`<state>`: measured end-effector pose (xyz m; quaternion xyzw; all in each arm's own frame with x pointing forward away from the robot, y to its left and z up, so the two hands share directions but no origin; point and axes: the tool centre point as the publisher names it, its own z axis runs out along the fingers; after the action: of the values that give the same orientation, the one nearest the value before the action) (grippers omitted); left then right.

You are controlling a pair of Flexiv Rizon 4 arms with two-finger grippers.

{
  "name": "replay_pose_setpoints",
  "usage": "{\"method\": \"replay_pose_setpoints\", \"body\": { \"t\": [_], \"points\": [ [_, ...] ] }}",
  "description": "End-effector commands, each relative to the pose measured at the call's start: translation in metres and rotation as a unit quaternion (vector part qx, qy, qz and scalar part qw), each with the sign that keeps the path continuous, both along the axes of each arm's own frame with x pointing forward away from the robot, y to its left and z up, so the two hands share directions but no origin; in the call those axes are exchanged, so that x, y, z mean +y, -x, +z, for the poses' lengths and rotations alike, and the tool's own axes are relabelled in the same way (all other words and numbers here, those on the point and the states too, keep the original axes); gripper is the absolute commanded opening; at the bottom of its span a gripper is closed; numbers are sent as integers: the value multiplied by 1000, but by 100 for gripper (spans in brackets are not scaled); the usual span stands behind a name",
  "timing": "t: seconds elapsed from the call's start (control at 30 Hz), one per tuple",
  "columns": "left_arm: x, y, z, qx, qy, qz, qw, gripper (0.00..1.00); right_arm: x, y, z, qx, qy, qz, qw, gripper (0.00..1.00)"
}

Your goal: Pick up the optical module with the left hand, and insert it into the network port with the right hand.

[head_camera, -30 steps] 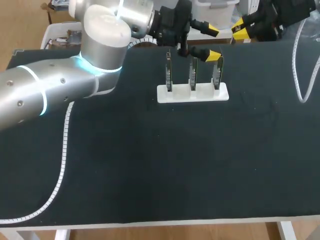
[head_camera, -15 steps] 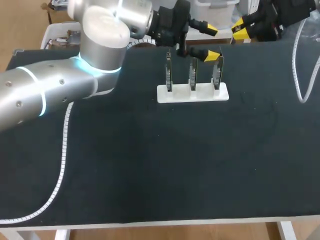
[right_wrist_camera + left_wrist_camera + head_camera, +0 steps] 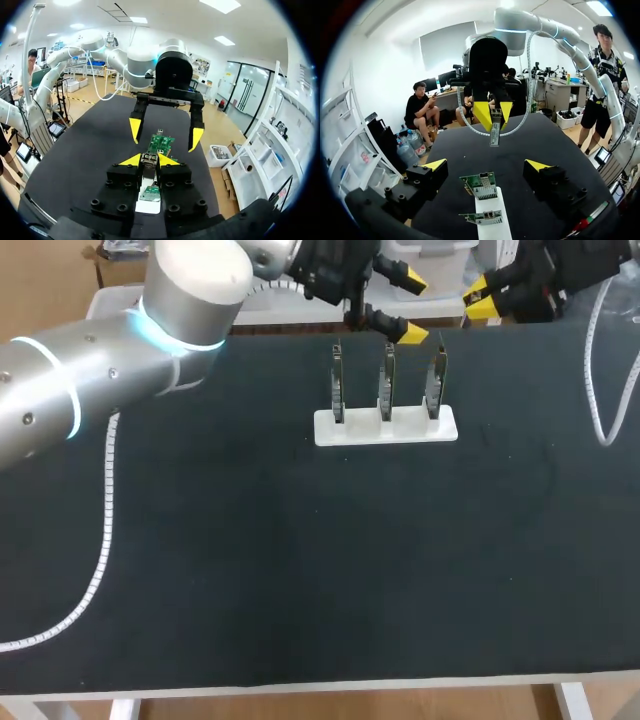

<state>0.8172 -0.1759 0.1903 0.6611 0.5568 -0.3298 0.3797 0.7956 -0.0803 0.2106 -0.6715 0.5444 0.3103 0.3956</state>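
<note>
No legible text, labels or numbers anywhere

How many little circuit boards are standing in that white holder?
3, upright in a row in the white holder: the left board, the middle board and the right board. None looks hidden.

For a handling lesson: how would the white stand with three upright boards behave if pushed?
The white stand looks low and wide, so it probably slides before tipping. Its thin upright boards likely flex or snap.
</note>
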Motion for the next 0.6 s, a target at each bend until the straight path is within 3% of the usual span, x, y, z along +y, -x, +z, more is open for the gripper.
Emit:
{"method": "replay_pose_setpoints", "body": {
  "t": [0.03,0.27,0.6],
  "points": [
    [-5,0,-4,10,-18,0,1000,100,0,-1,0,0,0,1,1000,0],
    [0,4,-9,20,-31,9,999,100,0,-1,0,0,0,1,1000,0],
    [1,4,-9,17,-24,8,1000,100,0,-1,0,0,0,1,1000,0]
  ]
}}
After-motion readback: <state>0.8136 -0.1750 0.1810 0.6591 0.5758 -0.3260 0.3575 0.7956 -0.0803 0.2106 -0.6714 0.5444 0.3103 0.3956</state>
